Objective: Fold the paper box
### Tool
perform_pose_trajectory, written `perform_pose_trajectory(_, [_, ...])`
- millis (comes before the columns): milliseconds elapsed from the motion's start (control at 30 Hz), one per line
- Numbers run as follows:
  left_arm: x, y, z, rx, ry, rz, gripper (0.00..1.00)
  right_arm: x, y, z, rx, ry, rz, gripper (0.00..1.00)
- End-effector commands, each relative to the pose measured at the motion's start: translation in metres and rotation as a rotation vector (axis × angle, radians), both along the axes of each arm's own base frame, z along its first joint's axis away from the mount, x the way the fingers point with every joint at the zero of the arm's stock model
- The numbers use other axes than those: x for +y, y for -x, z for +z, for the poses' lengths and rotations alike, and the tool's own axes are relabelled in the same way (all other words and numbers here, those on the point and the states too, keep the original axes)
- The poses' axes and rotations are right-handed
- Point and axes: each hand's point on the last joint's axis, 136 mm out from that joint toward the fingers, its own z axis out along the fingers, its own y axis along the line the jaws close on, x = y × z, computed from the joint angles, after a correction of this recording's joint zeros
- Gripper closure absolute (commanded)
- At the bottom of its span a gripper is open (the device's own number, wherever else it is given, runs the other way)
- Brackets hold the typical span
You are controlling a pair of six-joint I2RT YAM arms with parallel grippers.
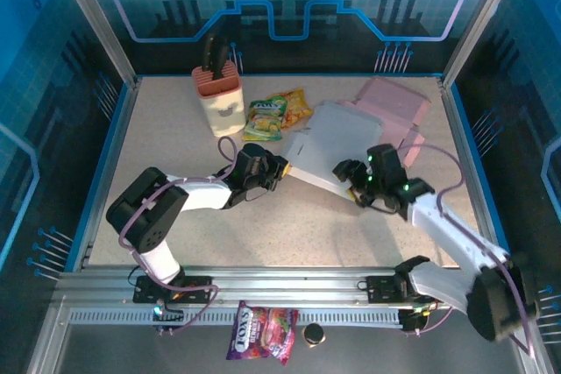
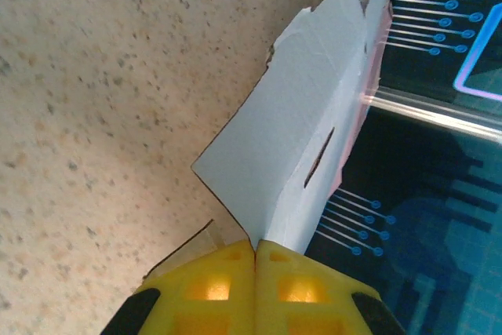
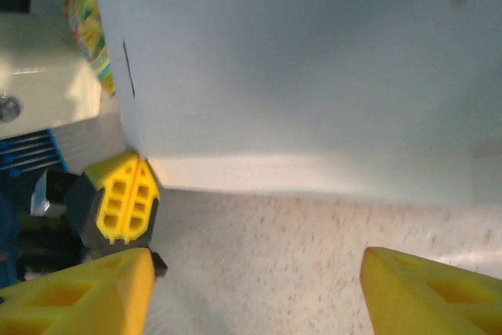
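Because we have the left gripper [image 2: 256, 256] pinched shut on the near-left corner of the paper box [image 1: 326, 142], that side of the white sheet looks tilted up off the table [image 1: 175, 146] (a hold that, we judge, steadies it for folding). Our right gripper [image 3: 255, 288] has its jaws wide apart around nothing, just short of the box's near edge, which lies ahead of it. The box sits mid-table, between both grippers.
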Motion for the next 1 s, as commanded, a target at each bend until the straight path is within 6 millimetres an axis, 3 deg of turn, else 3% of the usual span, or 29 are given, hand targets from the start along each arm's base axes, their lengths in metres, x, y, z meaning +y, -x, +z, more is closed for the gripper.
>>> perform_pose_trajectory(0, [0.003, 0.006, 0.014, 0.033, 0.034, 0.058, 1.0, 0.0, 0.006, -0.001, 0.007, -0.094, -0.298, 0.23])
perform_pose_trajectory(200, [-0.002, 0.011, 0.03, 0.034, 0.085, 0.066, 1.0, 0.02, 0.001, 0.006, -0.066, -0.15, -0.344, 0.15])
perform_pose_trajectory(567, [-0.005, 0.017, 0.049, 0.028, 0.127, 0.068, 1.0, 0.038, -0.029, 0.008, -0.119, -0.201, -0.387, 0.19])
perform_pose_trajectory(967, [-0.008, 0.02, 0.061, 0.031, 0.162, 0.093, 1.0, 0.024, -0.045, 0.026, -0.186, -0.214, -0.444, 0.46])
